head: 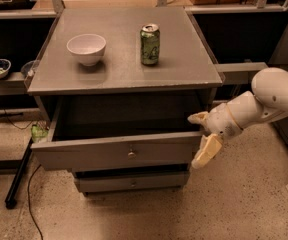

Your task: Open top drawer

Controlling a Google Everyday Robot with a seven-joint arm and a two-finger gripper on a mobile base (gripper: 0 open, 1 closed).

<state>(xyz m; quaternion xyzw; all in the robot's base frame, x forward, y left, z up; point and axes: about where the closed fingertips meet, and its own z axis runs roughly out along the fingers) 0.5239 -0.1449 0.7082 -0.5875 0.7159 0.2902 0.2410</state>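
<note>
Knob (131, 154) of the top drawer (84, 156), which sticks out from under the worktop (119, 74), lies off to the left of my end effector (203, 135), spread open by the front's right end.

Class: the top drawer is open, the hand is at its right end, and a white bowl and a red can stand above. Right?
No: the camera view shows the can is green. The rest holds: top drawer open, hand at its right end, white bowl beside the can.
</note>
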